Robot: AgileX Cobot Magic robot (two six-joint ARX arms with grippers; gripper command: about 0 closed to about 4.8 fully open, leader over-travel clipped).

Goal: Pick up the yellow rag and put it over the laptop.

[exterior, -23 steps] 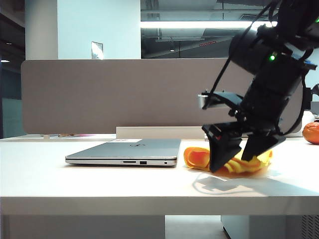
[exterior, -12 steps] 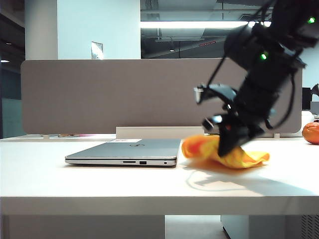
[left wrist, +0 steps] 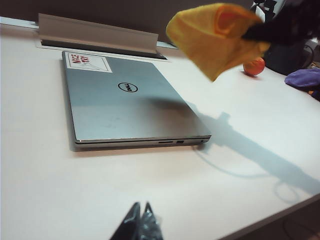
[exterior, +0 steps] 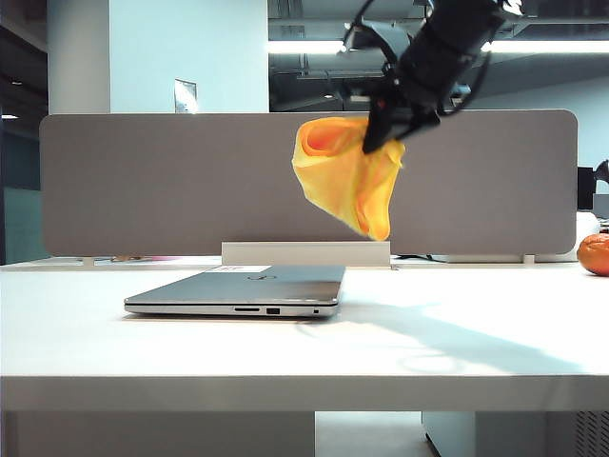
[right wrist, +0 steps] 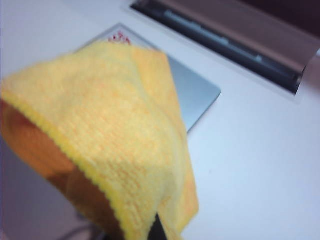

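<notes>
The yellow rag [exterior: 347,176] hangs in folds high above the table, pinched at its top by my right gripper [exterior: 381,133], which is shut on it. It dangles over the laptop's right end. The rag [right wrist: 110,145] fills much of the right wrist view, hiding that gripper's fingers except one dark tip. The laptop [exterior: 249,290] lies shut and flat on the white table, silver-grey, with its round logo and white sticker up [left wrist: 125,102]. My left gripper [left wrist: 140,212] is shut and empty, low over the table in front of the laptop. The rag [left wrist: 215,35] also shows in the left wrist view.
A grey partition [exterior: 171,181] stands behind the table, with a white raised strip [exterior: 304,253] at its foot. A round orange fruit [exterior: 595,254] sits at the far right, and a purple cloth [left wrist: 305,79] lies beyond it.
My right gripper closed on the yellow rag where it lay right of the laptop and lifted it high up and to the left. The left arm stayed still.
</notes>
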